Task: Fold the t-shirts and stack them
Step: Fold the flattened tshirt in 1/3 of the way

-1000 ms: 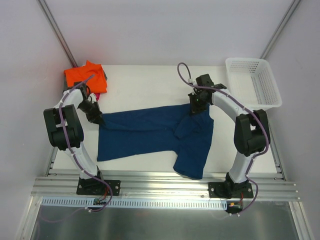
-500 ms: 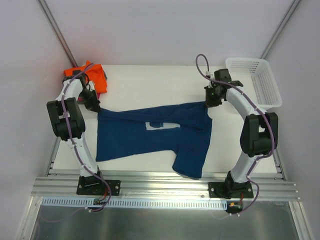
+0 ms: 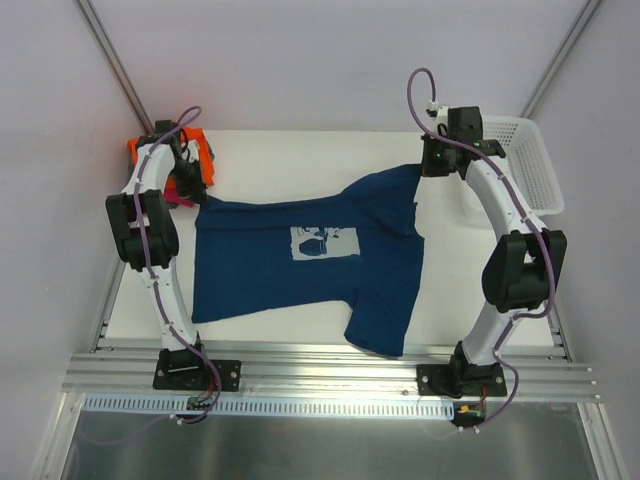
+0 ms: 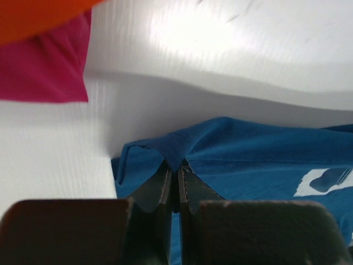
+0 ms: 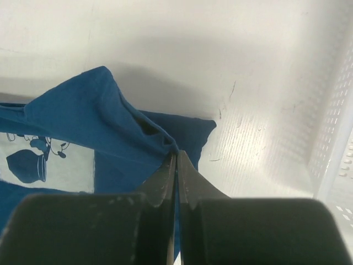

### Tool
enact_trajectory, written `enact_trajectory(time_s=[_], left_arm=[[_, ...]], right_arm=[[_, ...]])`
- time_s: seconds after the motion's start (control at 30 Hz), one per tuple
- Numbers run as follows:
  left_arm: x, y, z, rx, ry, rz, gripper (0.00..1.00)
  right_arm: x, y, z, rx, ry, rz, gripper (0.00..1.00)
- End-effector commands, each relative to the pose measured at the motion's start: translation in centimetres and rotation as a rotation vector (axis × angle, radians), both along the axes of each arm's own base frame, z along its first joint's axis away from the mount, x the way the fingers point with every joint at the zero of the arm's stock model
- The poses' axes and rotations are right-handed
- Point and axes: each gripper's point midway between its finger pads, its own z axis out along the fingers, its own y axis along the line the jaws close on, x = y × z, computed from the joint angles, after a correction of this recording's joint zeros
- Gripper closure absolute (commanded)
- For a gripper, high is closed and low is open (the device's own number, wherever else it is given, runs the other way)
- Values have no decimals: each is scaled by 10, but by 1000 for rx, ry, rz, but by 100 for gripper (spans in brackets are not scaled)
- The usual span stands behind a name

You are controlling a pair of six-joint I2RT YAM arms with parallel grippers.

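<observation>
My left gripper (image 4: 177, 172) is clamped on the navy t-shirt (image 3: 290, 280) at frame left, and my right gripper (image 5: 175, 159) pinches its upper-right corner, lifted.

The left arm (image 3: 168, 305) and right arm (image 3: 490, 195) are showing white tubular links running between bulky black joint housings, each ending in a flat black base plate (image 3: 195, 373). A purple cable (image 3: 409, 92) is looping along each arm from wrist to base. The left gripper (image 4: 177, 167) and right gripper (image 5: 175, 156) are presenting dark, flat fingers (image 4: 157, 190) tapering to thin tips ahead of blocky dark bodies.
</observation>
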Motion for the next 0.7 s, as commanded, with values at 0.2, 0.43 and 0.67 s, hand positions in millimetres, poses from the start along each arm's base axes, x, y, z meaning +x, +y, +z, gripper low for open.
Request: enact_trajectory(time_s=[0.2,0.43,0.67], left_arm=[[62,-39,59,124,-256,-159,100],[84,-43,79,223,-341,-198,100],[120,-27,102,313,-447,-175,100]], right_arm=[[14,-13,0,-4,-33,-25,99],[42,-53,12,4,-68,-108,99],[76,-88,26,-30,-134,-166,99]])
